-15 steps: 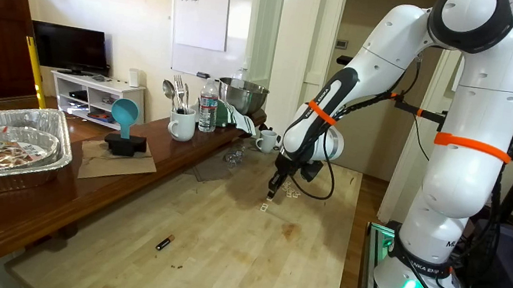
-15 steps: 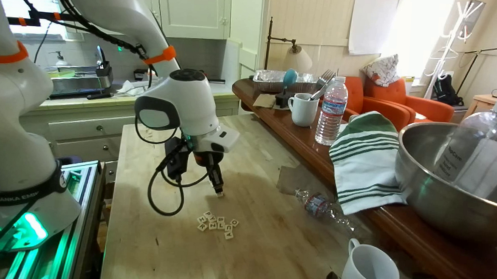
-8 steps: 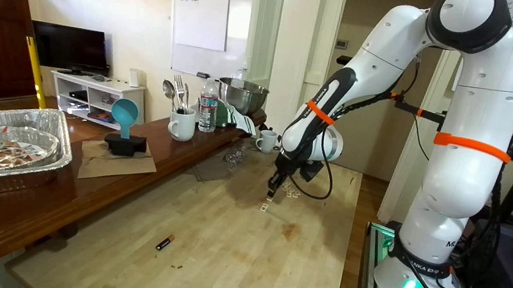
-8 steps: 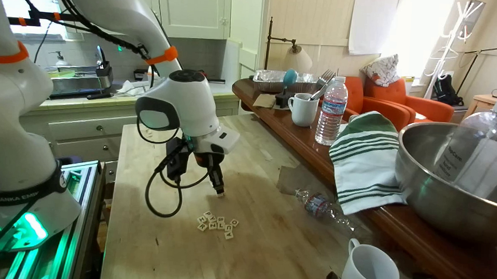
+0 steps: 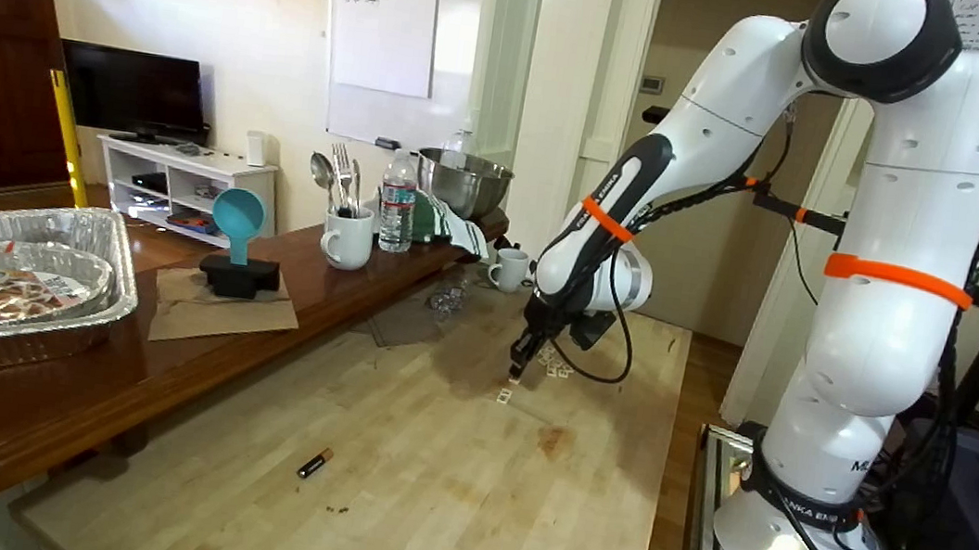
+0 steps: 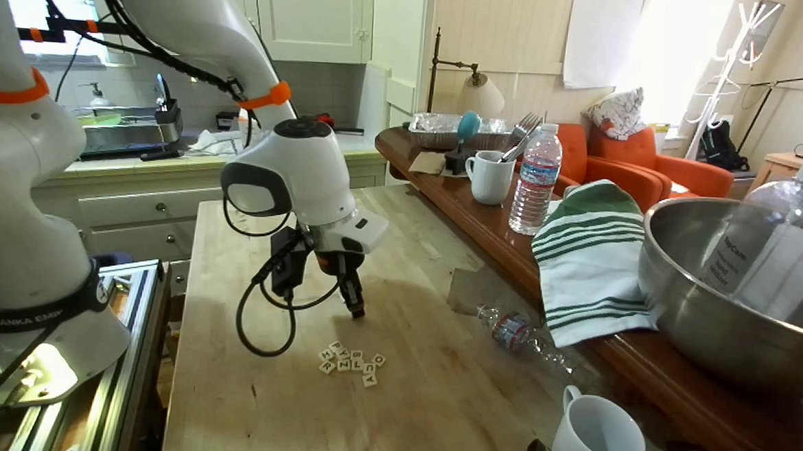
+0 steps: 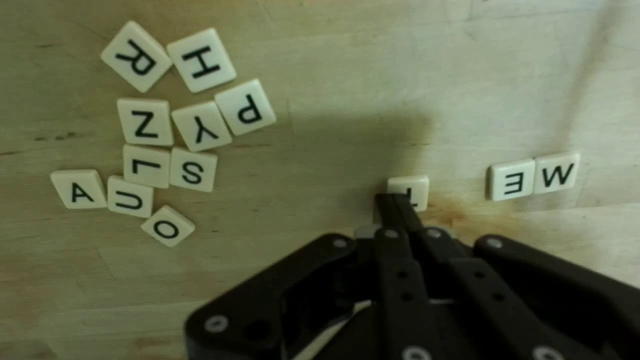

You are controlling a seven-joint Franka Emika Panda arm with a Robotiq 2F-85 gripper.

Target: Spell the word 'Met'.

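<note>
Pincer [image 7: 393, 197] partly hides T-tile [image 7: 412, 187].

My arm [image 5: 740, 100] was glossy white, with a black ring [image 5: 932, 58] at two o'clock in an exterior view and orange straps [image 5: 607, 219] at two and three. In an exterior view, pale lettering [image 6: 32, 324] marked my black collar [image 6: 79, 310] at eight, and a black cable [image 6: 263, 354] curved near half past seven. In the wrist view my gripper [image 7: 393, 200] was black, dotted with round silvery screws [image 7: 216, 324] from four to seven.

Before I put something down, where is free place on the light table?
Free: between the battery and brown stain; between the letter cluster and white mug. Crowded: the cluster itself, and around the tool, by the T tile.
</note>
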